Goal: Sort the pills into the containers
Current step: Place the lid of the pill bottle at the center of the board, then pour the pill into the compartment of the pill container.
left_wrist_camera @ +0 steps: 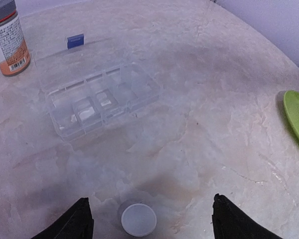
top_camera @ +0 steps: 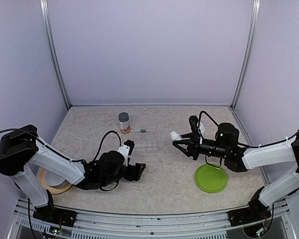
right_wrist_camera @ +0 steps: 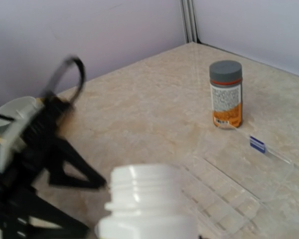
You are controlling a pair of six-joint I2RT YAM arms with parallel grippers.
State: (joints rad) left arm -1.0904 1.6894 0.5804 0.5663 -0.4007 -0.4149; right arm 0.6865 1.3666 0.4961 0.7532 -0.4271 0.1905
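Observation:
My left gripper (top_camera: 137, 171) hangs low over the table, open, its two black fingertips (left_wrist_camera: 82, 211) wide apart. A round white cap (left_wrist_camera: 138, 219) lies flat on the table between them, touching neither. My right gripper (top_camera: 181, 142) is shut on a small white vial (top_camera: 175, 135) whose threaded neck (right_wrist_camera: 148, 186) is uncapped; its fingers are hidden in the right wrist view. The clear bottle with grey cap and white-and-orange label (top_camera: 123, 122) (left_wrist_camera: 8, 42) (right_wrist_camera: 225, 94) stands upright at the back. No pills can be made out.
A clear compartment box (top_camera: 145, 146) (left_wrist_camera: 102, 97) (right_wrist_camera: 229, 196) lies open between the arms, its lid with a blue tab (left_wrist_camera: 75, 41) folded back. A flat green plate (top_camera: 211, 178) (left_wrist_camera: 298, 115) lies under the right arm. A white bowl on a tan plate (top_camera: 54, 180) sits at the near left.

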